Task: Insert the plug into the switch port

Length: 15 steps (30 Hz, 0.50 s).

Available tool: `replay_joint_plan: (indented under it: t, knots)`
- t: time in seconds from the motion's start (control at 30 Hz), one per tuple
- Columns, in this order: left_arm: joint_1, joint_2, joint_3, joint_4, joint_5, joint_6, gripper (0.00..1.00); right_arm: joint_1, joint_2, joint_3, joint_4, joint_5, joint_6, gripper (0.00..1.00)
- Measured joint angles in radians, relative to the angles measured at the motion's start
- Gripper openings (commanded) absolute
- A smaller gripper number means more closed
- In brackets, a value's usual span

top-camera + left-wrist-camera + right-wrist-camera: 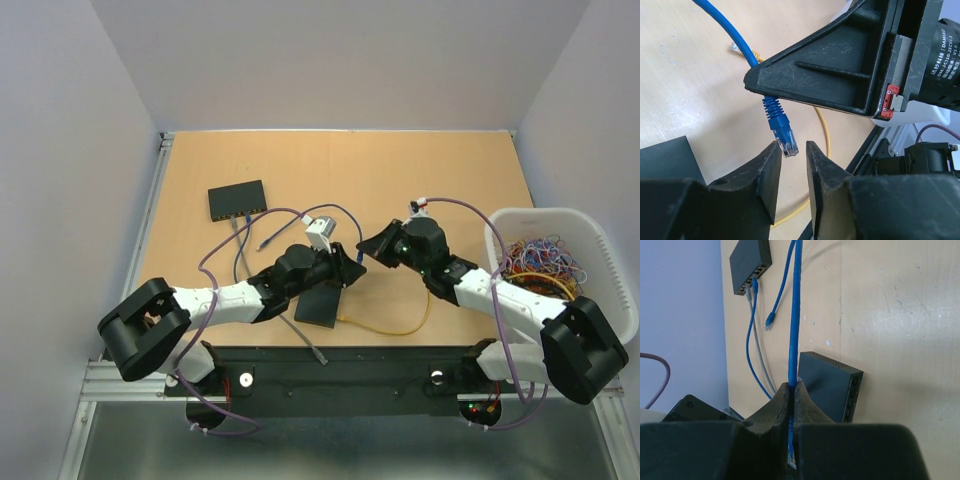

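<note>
Jaws of the left gripper (pixel 792 150) stand narrowly apart, a slim gap showing between the two black fingers (pixel 769 172). The blue plug (pixel 784 134) hangs tip-down at the mouth of that gap, its clear end level with the fingertips; whether either pad touches it cannot be told. Directly above, the right gripper (pixel 792 388) is clamped together on the blue cable (pixel 795 315) just behind the plug, so the plug points from the right gripper down toward the left one, above the table (pixel 420 170). Two black switches are present: the near switch (pixel 832 385) lies flat just beside the grippers, under the left arm in the top view, and the far switch (pixel 750 260) lies well apart at the far left of the table. One grey cable (pixel 757 355) and one blue lead are seated in the far switch. A second loose blue plug (pixel 770 320) lies on the table between the two switches. One yellow cable (pixel 826 130) curves along the table beneath the grippers. One white basket (pixel 600 240) of coloured bands stands at the right edge.
</note>
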Motion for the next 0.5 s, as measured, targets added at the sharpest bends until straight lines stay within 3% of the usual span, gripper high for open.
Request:
replay_joint_plan:
  t: [0.5]
  knots:
    - [-0.001, 0.001, 0.016, -0.050, -0.014, 0.039, 0.26, 0.000, -0.025, -0.058, 0.071, -0.021, 0.011, 0.01]
